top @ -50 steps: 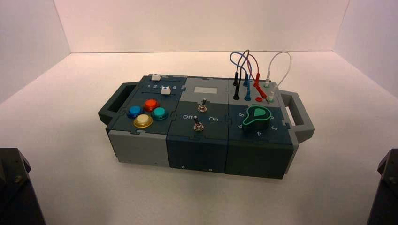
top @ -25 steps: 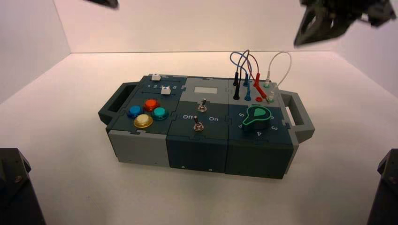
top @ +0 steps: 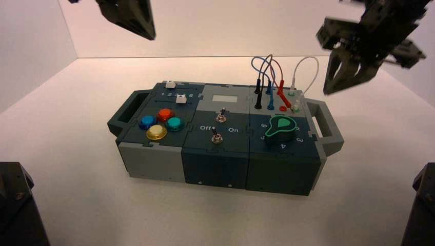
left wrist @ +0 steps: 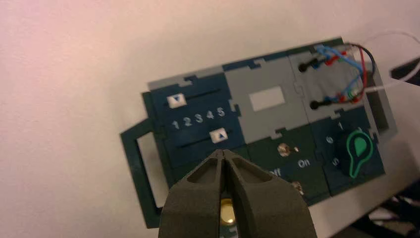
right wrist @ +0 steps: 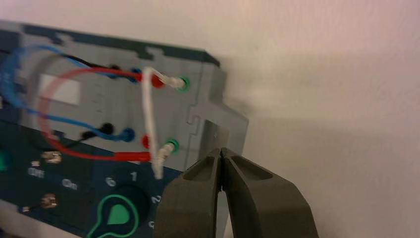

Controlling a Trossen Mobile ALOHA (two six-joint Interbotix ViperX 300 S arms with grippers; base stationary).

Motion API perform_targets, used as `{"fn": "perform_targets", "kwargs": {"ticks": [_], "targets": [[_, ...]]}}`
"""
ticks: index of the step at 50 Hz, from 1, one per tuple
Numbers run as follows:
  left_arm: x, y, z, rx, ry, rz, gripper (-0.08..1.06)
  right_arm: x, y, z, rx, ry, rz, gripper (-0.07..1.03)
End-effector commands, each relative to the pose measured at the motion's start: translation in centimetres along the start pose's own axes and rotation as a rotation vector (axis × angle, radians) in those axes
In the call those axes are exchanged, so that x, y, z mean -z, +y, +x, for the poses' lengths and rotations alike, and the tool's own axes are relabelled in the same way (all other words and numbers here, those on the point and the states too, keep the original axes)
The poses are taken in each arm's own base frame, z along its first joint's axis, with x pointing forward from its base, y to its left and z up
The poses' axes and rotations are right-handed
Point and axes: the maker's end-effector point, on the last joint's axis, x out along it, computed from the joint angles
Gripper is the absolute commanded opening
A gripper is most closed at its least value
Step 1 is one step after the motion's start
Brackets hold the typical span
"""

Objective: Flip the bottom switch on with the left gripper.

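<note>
Black and tapered, the left gripper (top: 134,19) hangs high over the far left of the scene, well above the box (top: 154,159) and touching nothing; its wrist view shows the fingers (left wrist: 198,198) pressed together at the tips, holding nothing. The bottom switch (top: 216,137), a small metal toggle, stands on the box's middle panel between the words Off and On, nearer than the top switch (top: 221,115). White tabletop (top: 77,205) and pale walls surround the box. The right gripper (top: 344,77) hovers high at the far right beside the looped wires (top: 267,66), its fingertips also meeting in its wrist view. The left wrist view shows the two white sliders (left wrist: 219,135) plainly, the far one near 1, the near one near 5. Coloured buttons (top: 156,132) sit on the left, a green knob (top: 281,127) on the right.
</note>
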Motion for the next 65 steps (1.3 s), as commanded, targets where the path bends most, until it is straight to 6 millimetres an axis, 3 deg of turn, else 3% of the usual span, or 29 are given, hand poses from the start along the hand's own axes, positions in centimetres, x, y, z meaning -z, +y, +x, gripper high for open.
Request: {"fn": "perform_targets", "kwargs": {"ticks": [1, 24, 39, 65], "targets": [[-0.9, -1.1, -0.2, 0.022, -0.005, 0.002, -0.03, -0.4, 0.1, 0.4, -0.001, -0.003, 0.007, -0.03], [1.4, -3.3, 1.5, 0.056, 0.111, 0.011, -0.03, 0.0, 0.4, 1.1, -0.008, 0.027, 0.018, -0.03], [2.5, -3.1, 1.9, 0.049, 0.154, 0.009, -0.03, 1.1, 1.9, 2.2, -0.026, 0.085, -0.002, -0.03], [3.8, -2.9, 2.3, 0.037, 0.213, 0.015, -0.03, 2.3, 0.8, 4.9, 0.021, 0.166, 0.015, -0.03]]}}
